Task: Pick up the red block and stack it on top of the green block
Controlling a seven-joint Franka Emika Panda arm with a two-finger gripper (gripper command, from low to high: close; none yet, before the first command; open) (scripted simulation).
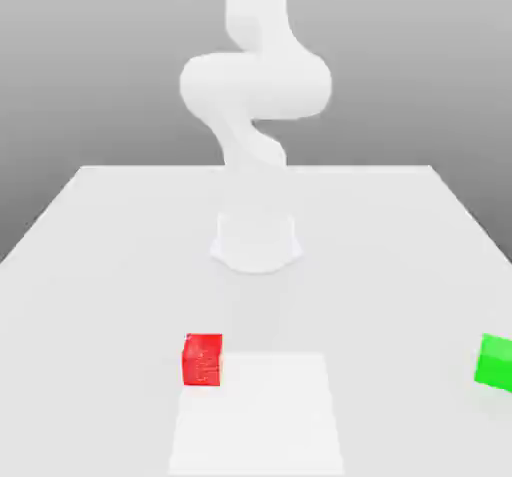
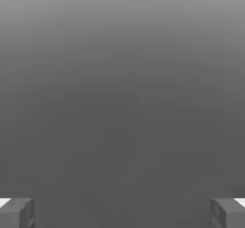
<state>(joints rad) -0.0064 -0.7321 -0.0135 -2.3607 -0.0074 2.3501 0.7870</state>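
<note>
You're facing a reach probably down from the gripper [image 2: 122,213], its 2 fingers standing wide open, as the red block [image 1: 202,360] is lying camera-side of the arm's base [image 1: 256,245], slightly toward the exterior view's left.

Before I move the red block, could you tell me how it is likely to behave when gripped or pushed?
The red block looks boxy with straight edges, so it should probably stay stiff. It sits on what seems a flat face, so a low push would likely slide it rather than roll it.
</note>
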